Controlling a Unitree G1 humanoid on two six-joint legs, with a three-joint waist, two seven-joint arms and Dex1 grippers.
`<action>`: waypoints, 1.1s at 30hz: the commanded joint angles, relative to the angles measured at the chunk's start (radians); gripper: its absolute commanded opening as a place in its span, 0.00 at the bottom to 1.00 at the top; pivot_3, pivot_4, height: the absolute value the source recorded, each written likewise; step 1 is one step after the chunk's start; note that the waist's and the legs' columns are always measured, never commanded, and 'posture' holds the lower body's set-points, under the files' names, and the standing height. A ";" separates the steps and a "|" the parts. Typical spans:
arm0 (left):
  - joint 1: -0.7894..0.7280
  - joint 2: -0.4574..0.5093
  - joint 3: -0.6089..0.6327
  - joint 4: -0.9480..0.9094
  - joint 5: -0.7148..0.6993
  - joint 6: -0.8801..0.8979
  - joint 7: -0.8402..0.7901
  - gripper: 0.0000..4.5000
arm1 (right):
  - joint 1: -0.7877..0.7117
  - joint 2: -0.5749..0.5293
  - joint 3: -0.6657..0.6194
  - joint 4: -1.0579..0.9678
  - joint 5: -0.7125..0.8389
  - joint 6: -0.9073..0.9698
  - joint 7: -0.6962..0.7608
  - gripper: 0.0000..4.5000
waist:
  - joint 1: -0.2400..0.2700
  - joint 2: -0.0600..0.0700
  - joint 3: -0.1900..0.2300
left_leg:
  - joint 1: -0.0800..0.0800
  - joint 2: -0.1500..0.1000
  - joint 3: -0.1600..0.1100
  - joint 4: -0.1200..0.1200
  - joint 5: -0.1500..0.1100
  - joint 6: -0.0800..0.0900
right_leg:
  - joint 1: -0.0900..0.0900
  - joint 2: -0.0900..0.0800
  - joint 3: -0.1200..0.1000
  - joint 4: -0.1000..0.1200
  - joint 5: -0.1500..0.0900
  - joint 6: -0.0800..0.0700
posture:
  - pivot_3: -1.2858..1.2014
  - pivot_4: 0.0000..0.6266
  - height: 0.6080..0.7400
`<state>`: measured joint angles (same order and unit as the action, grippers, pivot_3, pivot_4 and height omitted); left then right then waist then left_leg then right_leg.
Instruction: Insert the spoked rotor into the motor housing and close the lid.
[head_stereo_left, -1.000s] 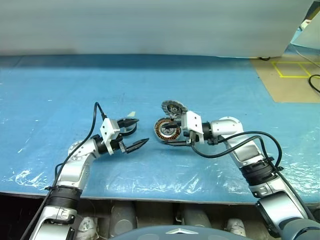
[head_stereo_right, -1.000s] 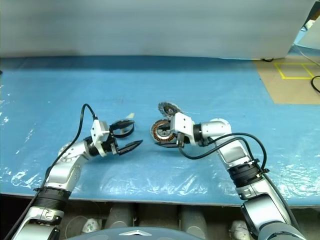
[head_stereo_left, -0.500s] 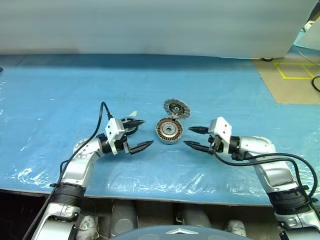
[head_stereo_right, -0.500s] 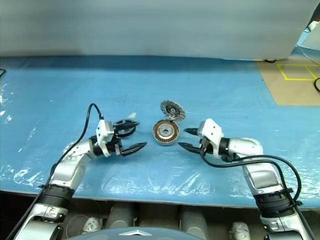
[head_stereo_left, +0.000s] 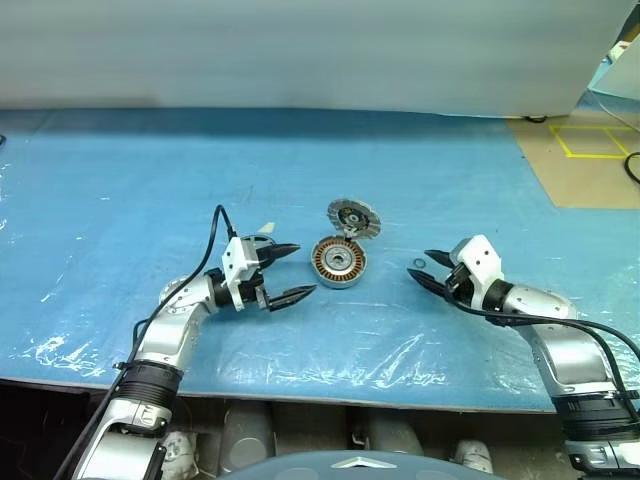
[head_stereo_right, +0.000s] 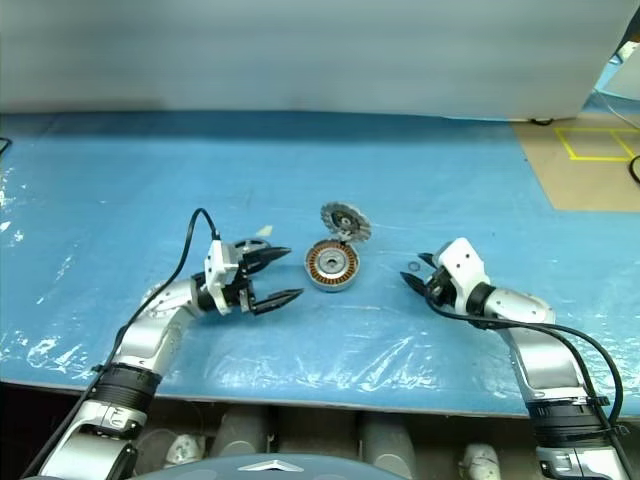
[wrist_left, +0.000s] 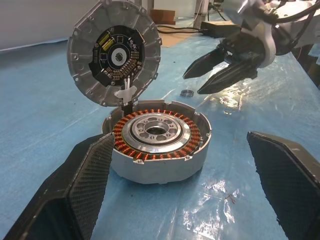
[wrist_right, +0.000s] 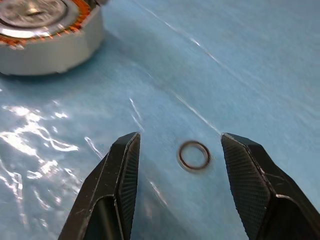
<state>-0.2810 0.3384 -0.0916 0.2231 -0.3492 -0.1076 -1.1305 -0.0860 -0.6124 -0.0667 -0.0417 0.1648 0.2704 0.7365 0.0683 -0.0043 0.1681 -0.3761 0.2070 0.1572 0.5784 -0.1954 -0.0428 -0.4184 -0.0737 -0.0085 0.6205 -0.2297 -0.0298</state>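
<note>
Housing: we see the motor housing (wrist_left: 159, 145) sitting flat on the blue plastic sheet (head_stereo_left: 120, 200), copper windings facing up around a pale metal centre, between our two arms.
Upright disc: a round grey disc (wrist_left: 114, 52) stands on edge at the housing's far rim, dark circuit face toward the left wrist camera; thin wires run from it into the housing. We judge it is propped there so the bore stays open. Whether it is the lid or the spoked rotor, we cannot tell.
Left gripper: our left gripper (head_stereo_left: 283, 272) lies level just beside the housing, jaws spread wide, holding nothing. In its wrist view the fingers (wrist_left: 75, 190) frame the housing, likely to brace it.
Right gripper: our right gripper (wrist_right: 177, 165) is well apart from the housing, tilted down, jaws partly open and empty.
Small ring: a thin ring (wrist_right: 194, 154) lies flat on the sheet between the right fingertips, untouched.
Stage: we judge nothing is seated or closed yet.
</note>
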 joint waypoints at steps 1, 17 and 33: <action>-0.016 0.000 0.001 -0.005 -0.004 -0.017 -0.012 1.00 | -0.020 0.000 -0.020 0.020 -0.013 -0.033 -0.031 0.59 | 0.000 0.000 0.000 | 0.000 0.000 0.000 0.000 0.000 0.000 | 0.000 0.000 0.000 0.000 0.000 0.000 | 0.52 0.24 1.00; 0.004 0.005 0.002 -0.018 0.002 -0.019 -0.003 1.00 | -0.063 0.031 0.024 0.120 -0.012 -0.002 -0.016 0.59 | -0.001 0.000 0.000 | 0.001 0.000 0.000 0.000 0.000 0.000 | 0.000 0.000 0.000 0.000 0.000 0.000 | 0.52 0.24 1.00; -0.005 0.016 0.002 -0.012 0.003 -0.018 -0.007 1.00 | -0.001 -0.002 0.062 0.112 -0.036 -0.045 0.032 0.59 | 0.000 0.000 0.000 | 0.010 0.000 0.000 -0.004 0.000 0.000 | 0.012 0.000 -0.001 -0.007 0.000 0.000 | 0.52 0.24 1.00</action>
<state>-0.2748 0.3493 -0.0924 0.2331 -0.3455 -0.1115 -1.1303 -0.1148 -0.6075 -0.0284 0.0711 0.1328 0.2021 0.7468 0.0681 -0.0043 0.1679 -0.3661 0.2073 0.1577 0.5734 -0.1958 -0.0426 -0.4063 -0.0737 -0.0094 0.6127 -0.2299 -0.0295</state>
